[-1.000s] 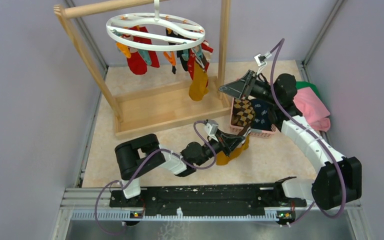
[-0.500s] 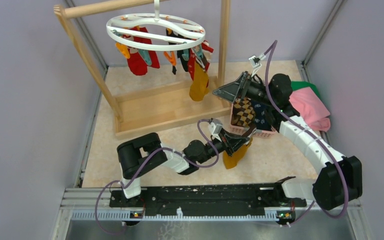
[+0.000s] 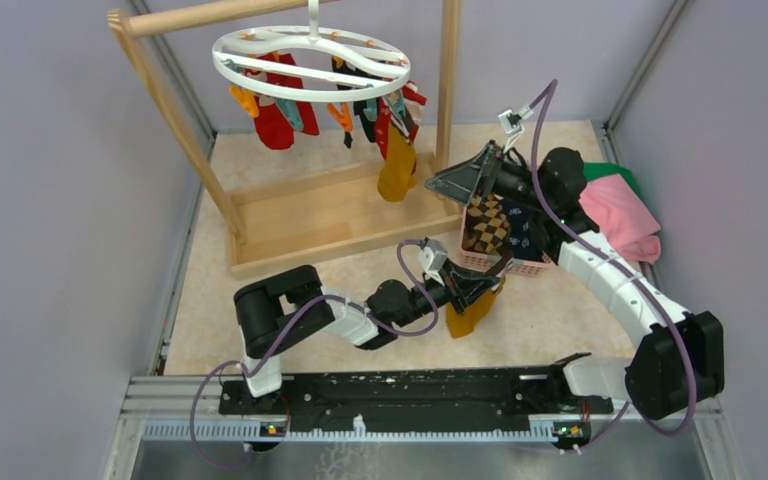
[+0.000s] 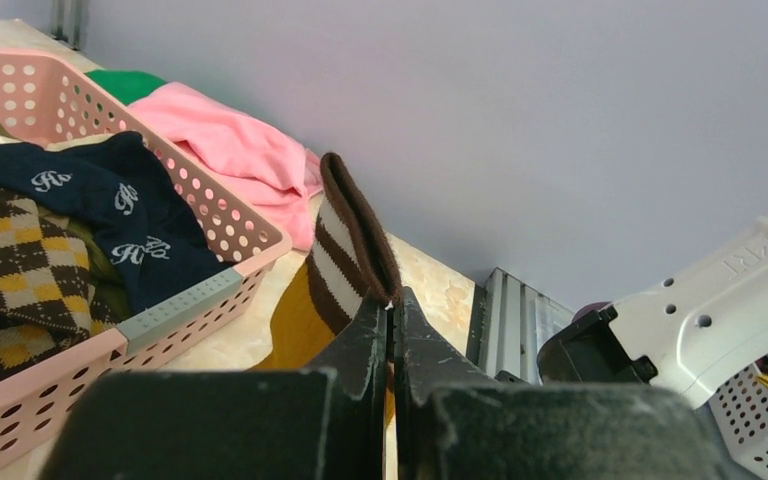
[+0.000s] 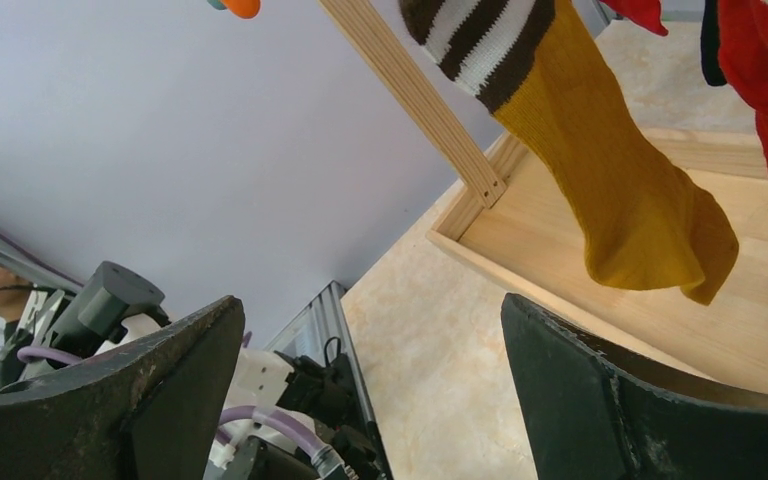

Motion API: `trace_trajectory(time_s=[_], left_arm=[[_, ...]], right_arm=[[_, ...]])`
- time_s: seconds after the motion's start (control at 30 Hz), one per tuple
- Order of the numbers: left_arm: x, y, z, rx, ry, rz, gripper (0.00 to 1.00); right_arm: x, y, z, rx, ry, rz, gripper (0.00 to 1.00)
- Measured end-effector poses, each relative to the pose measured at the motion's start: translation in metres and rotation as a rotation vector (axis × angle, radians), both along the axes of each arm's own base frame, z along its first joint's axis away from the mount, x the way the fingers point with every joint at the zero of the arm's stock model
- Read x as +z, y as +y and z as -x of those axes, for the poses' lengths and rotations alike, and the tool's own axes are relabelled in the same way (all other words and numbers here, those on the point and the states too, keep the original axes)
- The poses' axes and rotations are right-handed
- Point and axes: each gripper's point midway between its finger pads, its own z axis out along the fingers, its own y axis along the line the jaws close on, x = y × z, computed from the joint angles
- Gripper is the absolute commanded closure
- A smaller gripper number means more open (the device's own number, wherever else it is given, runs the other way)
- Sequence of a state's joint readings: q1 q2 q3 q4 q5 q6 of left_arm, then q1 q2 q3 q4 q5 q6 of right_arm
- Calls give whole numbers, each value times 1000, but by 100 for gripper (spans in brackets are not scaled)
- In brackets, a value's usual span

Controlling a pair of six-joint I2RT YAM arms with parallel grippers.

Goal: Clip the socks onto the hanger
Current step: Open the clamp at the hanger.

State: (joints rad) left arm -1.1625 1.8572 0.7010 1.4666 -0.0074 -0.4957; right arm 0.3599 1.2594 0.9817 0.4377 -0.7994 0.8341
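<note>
Sock (image 3: 470,316) now dangling from left gripper (image 4: 392,310), right gripper (image 3: 455,178) spread wider

We note a repeated white script monogram on the navy sock (image 4: 110,205) (possibly "Ro"). Embossed lettering on the white arm housing (image 4: 705,300) is illegible.

The left hand (image 4: 392,306) hides much of its mustard sock (image 4: 345,245); the pink basket (image 4: 245,215) runs off-frame.

Robot lab cell, plain grey walls (image 3: 50,200) around a tabletop (image 3: 210,300), arms (image 3: 610,280) bolted to a metal rail (image 3: 410,392)
</note>
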Motion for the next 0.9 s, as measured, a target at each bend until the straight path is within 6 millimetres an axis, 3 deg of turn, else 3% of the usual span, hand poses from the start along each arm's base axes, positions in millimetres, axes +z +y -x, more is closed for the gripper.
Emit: trace_trajectory(time_s=[0.2,0.5,0.7,0.8,0.9], left_arm=[[0,-2,7,-38,-33,-13,100],[-1,-7,23,-90,-67,-24,100],[-2,-8,26,-98,-95,-35,100],[-3,-4,26,-86,-129,-50,100],[5,2,29,-83,-199,-58,100]], right_arm=[[5,-1,4,6,-32,-10,1],[10,-13,33,-22,-91,-47,1],[12,-17,38,-43,-124,-67,1],[14,-11,38,-20,-152,-89,1],[20,7,50,103,-226,-136,1]])
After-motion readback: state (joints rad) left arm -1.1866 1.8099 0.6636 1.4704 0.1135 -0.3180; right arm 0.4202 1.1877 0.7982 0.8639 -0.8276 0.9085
